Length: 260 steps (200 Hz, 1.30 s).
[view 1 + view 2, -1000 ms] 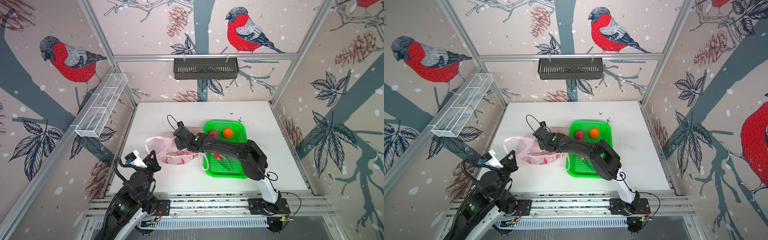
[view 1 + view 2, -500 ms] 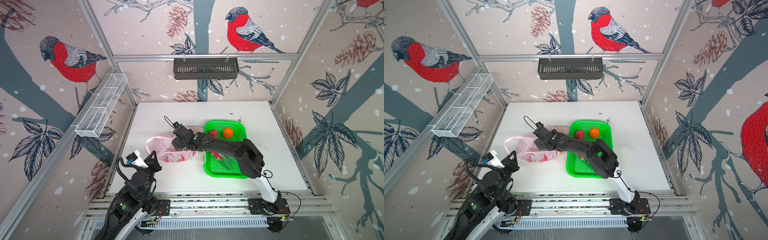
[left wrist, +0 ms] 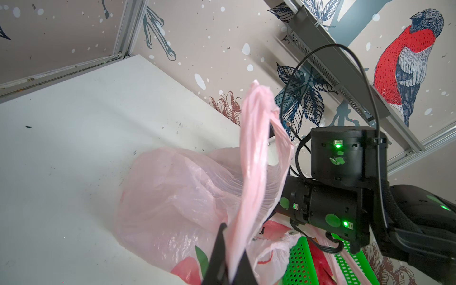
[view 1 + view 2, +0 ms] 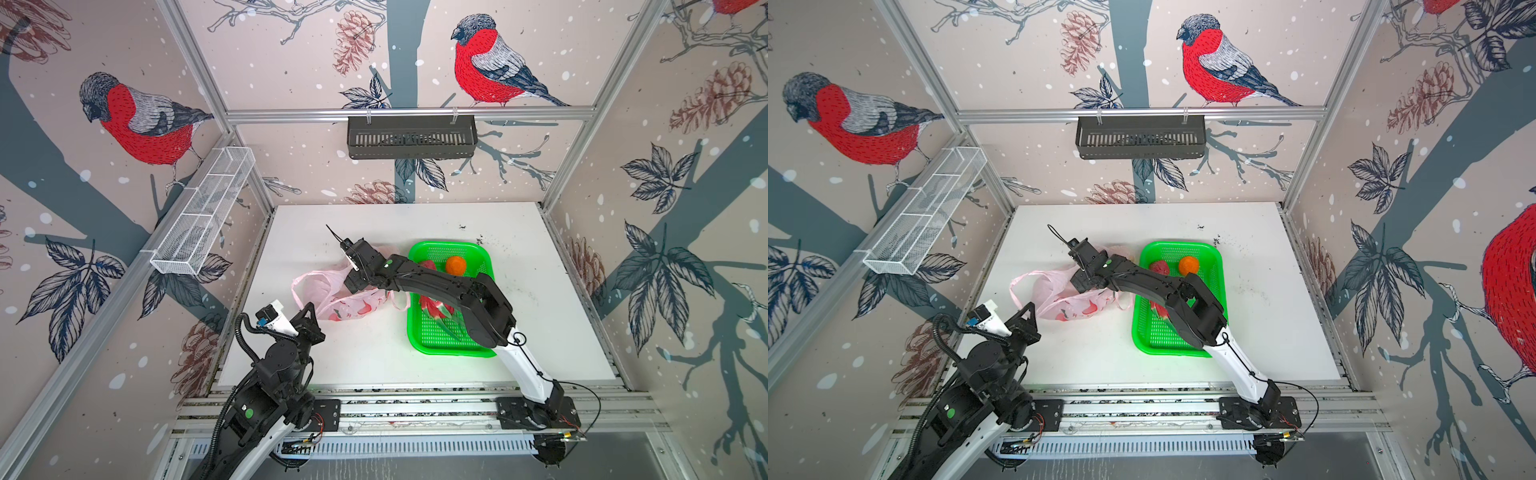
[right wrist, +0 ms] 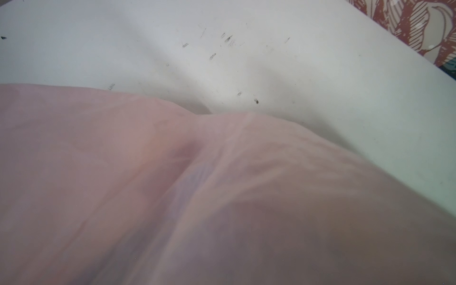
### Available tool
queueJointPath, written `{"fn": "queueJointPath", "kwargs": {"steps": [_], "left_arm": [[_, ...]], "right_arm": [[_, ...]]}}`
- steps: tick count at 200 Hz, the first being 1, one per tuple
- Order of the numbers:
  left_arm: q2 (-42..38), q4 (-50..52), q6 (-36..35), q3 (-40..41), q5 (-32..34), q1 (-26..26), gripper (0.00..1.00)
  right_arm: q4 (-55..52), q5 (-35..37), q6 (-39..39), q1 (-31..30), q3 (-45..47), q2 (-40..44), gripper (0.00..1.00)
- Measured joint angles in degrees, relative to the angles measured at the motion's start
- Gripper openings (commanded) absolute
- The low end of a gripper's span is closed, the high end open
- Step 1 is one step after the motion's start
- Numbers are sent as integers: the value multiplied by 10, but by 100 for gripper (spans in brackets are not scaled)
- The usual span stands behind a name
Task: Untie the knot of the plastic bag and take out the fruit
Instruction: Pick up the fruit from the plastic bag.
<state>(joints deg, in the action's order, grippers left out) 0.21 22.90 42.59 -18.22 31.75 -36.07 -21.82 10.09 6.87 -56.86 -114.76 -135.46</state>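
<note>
The pale pink plastic bag (image 4: pixel 332 291) lies crumpled on the white table (image 4: pixel 374 357), left of the green basket. My left gripper (image 3: pixel 230 261) is shut on one handle loop (image 3: pixel 254 148), which stretches upward from its fingers. My right gripper (image 4: pixel 352 286) dips into the bag from above. Pink film (image 5: pixel 172 197) fills the right wrist view and hides its fingers. In the basket lie an orange ball (image 4: pixel 456 265), a red fruit (image 4: pixel 428 266) and a magenta dragon fruit (image 4: pixel 434 305) partly under the right arm. The knot is out of view.
The green perforated basket (image 4: pixel 449 345) stands right of the bag, under the right arm (image 4: pixel 457 291). A black slotted basket (image 4: pixel 411 137) hangs on the back wall. A white wire shelf (image 4: pixel 203 216) runs along the left wall.
The right gripper has shifted a little toward the back wall and further into the bag. The bag has bunched up slightly. The left gripper has kept its hold on the handle.
</note>
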Motion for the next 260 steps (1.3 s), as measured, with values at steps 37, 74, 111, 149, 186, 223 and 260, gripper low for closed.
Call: {"fn": "queueJointPath", "kwargs": {"steps": [37,74,111,149,186,223,260], "left_arm": [[0,-13,-1,16,4,0,0],[0,-32,-6,30,9,0,0],[0,-34,-6,43,13,0,0],[0,-45,-6,61,14,0,0],[0,-47,-6,81,14,0,0],[0,-49,-4,89,12,0,0],[0,-50,-4,89,10,0,0]], "right_arm": [[4,-19,-11,4,-16,-20,99],[33,-32,-22,7,-5,-24,96],[57,-36,-25,4,-3,-31,73],[68,-19,-25,-22,38,-1,52],[64,4,-1,-57,63,28,39],[36,7,72,-80,63,32,33],[-8,4,157,-84,56,32,32]]}}
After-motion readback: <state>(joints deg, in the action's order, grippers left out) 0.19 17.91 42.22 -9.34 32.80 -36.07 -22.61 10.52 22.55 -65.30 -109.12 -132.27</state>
